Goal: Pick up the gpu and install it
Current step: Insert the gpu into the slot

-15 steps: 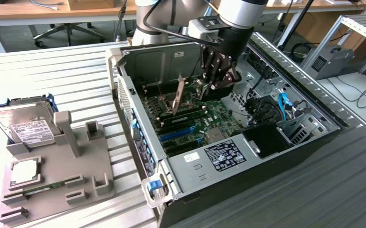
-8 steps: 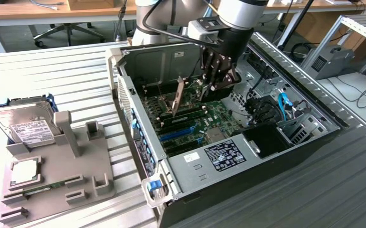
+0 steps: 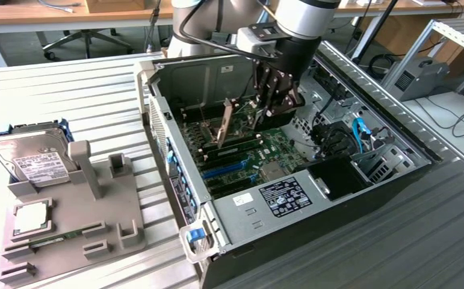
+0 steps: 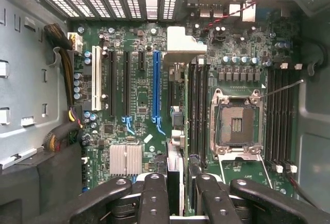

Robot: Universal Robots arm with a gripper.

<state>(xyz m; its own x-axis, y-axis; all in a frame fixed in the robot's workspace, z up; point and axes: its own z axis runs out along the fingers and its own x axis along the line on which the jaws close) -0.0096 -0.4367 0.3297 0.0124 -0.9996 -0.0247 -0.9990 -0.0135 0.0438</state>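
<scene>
My gripper (image 3: pixel 274 111) reaches down into the open computer case (image 3: pixel 392 174) and is shut on the gpu (image 3: pixel 227 123). The card stands on edge over the green motherboard (image 3: pixel 276 147). In the wrist view the gpu (image 4: pixel 175 167) shows edge-on as a thin dark strip between my two black fingers (image 4: pixel 154 198), and its silver bracket end (image 4: pixel 185 46) points toward the case's slotted rear wall. It runs just beside the long blue slot (image 4: pixel 156 84), between that slot and the memory slots (image 4: pixel 198 105). Whether its lower edge touches a slot is hidden.
Left of the case, a grey fixture (image 3: pixel 95 211) carries a silver hard drive in a blue frame (image 3: pixel 31 156), a processor chip (image 3: pixel 31 218) and a narrow green memory stick (image 3: pixel 51 238). Inside the case are a processor socket (image 4: pixel 237 126), a small heatsink (image 4: pixel 125 159), cables (image 3: pixel 360 135) and a power supply (image 3: pixel 284 195).
</scene>
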